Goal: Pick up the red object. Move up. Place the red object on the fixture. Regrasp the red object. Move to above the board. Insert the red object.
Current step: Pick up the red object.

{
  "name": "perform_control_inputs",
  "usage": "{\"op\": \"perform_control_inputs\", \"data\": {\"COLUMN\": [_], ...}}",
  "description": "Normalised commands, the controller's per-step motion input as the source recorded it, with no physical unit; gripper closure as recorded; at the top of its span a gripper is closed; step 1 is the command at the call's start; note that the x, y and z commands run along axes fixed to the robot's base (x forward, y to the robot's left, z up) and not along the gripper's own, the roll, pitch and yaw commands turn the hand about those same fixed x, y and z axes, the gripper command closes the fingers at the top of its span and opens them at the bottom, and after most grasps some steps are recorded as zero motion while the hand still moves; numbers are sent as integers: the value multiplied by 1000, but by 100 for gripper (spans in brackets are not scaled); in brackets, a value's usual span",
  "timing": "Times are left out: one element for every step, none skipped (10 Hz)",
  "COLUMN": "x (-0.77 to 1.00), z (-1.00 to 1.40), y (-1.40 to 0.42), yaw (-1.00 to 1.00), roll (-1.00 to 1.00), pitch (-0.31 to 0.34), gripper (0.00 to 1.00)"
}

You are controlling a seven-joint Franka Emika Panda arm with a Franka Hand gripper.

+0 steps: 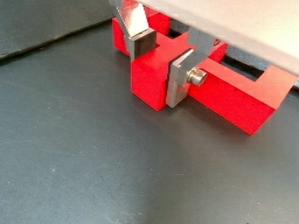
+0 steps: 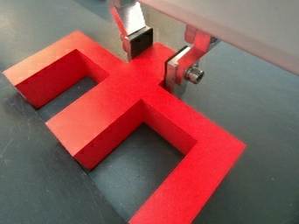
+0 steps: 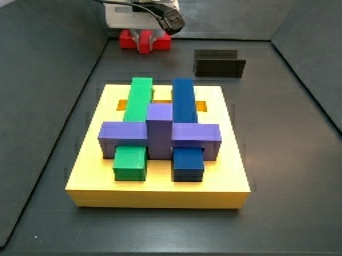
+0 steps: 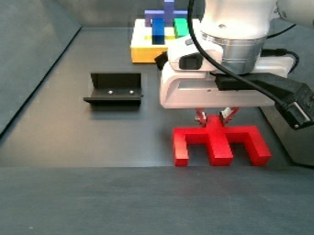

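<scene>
red object (image 3: 144, 40) mostly in plain view below gripper (image 3: 155, 33), board (image 4: 157, 43) partly hidden by arm

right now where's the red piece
The red piece lies flat on the dark floor directly under the end effector, whose fingers straddle its middle prong in both wrist views. In a side view it sits beyond the yellow board, left of the fixture.
</scene>
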Motion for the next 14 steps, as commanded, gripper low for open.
{"op": "perform_control_inputs", "data": {"x": [0, 0, 0, 0, 0, 0, 0, 0, 0, 0, 0, 0, 0, 0], "z": [0, 0, 0, 0, 0, 0, 0, 0, 0, 0, 0, 0, 0, 0], "y": [0, 0, 0, 0, 0, 0, 0, 0, 0, 0, 0, 0, 0, 0], "yaw": [0, 0, 0, 0, 0, 0, 0, 0, 0, 0, 0, 0, 0, 0], "roll": [0, 0, 0, 0, 0, 0, 0, 0, 0, 0, 0, 0, 0, 0], "pitch": [0, 0, 0, 0, 0, 0, 0, 0, 0, 0, 0, 0, 0, 0], "gripper": [100, 100, 100, 100, 100, 100, 100, 100, 100, 100, 100, 100, 100, 100]}}
